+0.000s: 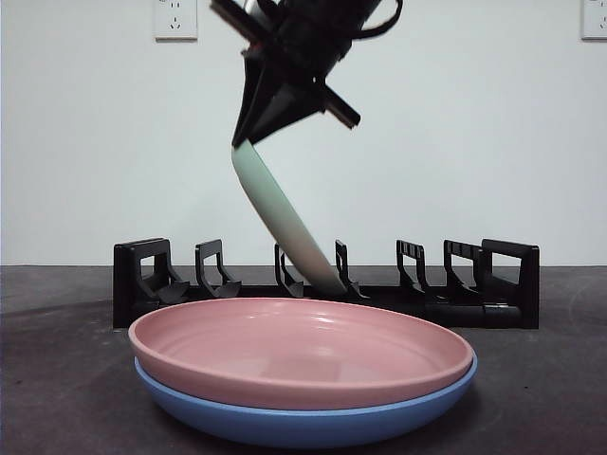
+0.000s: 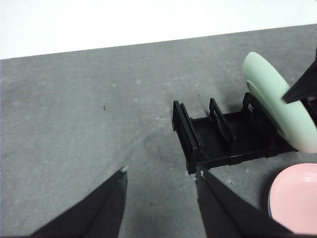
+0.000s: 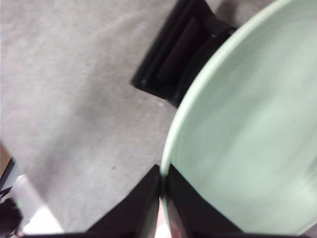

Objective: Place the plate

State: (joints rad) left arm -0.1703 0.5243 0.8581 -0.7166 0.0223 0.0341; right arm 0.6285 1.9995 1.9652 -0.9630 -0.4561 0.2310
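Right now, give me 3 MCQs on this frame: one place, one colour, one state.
1. Where is the green plate's lower edge?
A. in the rack
B. on the pink plate
C. on bare table

2. What colour is the plate under the pink plate?
A. white
B. blue
C. green

3. What is the left gripper doing?
A. holding the rack
B. holding the green plate
C. open, holding nothing

Key:
1 A: front view shows its lower edge down between the rack's middle posts, the plate leaning.
2 B: the blue plate shows beneath the pink rim.
3 C: its jaws stand apart over bare table; the right gripper is what clamps the green plate's rim.
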